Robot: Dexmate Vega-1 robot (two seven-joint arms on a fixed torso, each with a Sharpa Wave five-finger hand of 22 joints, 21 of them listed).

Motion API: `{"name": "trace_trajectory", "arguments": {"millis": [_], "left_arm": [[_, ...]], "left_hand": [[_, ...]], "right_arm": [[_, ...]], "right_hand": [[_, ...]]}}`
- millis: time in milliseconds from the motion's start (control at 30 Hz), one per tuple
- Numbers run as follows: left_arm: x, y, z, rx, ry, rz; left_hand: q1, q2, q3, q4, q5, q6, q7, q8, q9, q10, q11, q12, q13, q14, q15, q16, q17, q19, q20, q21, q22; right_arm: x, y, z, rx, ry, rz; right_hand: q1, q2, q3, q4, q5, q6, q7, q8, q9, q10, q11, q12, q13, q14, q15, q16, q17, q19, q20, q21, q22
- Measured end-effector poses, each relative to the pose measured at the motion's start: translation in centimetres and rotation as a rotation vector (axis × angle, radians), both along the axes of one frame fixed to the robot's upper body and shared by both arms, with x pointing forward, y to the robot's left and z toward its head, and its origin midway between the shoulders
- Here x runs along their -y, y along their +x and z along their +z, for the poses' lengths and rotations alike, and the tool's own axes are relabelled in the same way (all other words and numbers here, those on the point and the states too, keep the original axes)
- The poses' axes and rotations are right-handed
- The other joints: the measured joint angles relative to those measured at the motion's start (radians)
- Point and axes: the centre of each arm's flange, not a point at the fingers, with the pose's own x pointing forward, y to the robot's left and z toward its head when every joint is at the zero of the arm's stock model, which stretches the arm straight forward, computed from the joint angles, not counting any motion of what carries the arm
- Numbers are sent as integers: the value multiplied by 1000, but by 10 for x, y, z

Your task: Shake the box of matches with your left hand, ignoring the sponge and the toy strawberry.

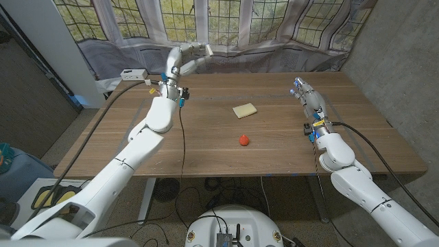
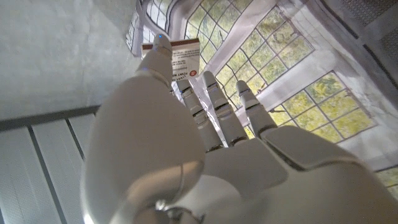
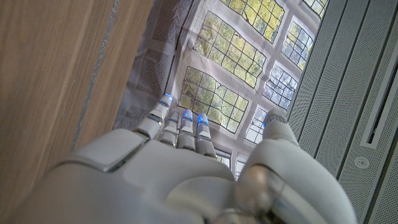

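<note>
Matchbox (image 1: 200, 49) up at far left, pinched in raised left hand (image 1: 180, 60).

Held by fingertips (image 2: 163, 45) high above table (image 1: 206, 147). Likely light, stiff card, crushable, so best gripped on broad faces, firmly but not hard. Right hand (image 1: 306, 95) waiting far right, fingers straight, together, holding nothing. Sponge (image 1: 244, 110) and toy strawberry (image 1: 244, 139) mid-table, untouched.

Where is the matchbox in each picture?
Head view: the matchbox is up high near the far end of the table, held off it by the left hand.
Left wrist view: the matchbox pokes out above the left hand's fingertips.
Right wrist view: not in it.
Shared landmark: the leaded window, also seen behind the box.
</note>
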Motion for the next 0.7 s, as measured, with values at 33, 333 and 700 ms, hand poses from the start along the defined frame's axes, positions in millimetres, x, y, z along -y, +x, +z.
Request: {"name": "trace_trajectory", "arguments": {"millis": [33,333,700], "left_arm": [[18,-8,7,31,89,11],[66,-17,0,139,488,223],[100,-24,-19,252,891,441]], "left_hand": [[0,0,0,0,0,0,0,0,0,0,0,0,0,0,0,0,0,0,0,0,-1],[-10,-10,0,0,-1,13,-5,0,0,29,0,-7,0,-9,1,0,3,-11,-11,0,-2],[-10,-10,-6,6,-4,13,-5,2,1,32,0,-8,0,-27,9,0,3,-26,-10,-5,-2]], "right_arm": [[0,0,0,2,-1,2],[0,2,0,2,1,8],[-1,3,-3,-2,6,13]], "right_hand": [[0,0,0,0,0,0,0,0,0,0,0,0,0,0,0,0,0,0,0,0,0],[0,0,0,0,0,0,0,0,0,0,0,0,0,0,0,0,0,0,0,0,0],[0,0,0,0,0,0,0,0,0,0,0,0,0,0,0,0,0,0,0,0,0]]}}
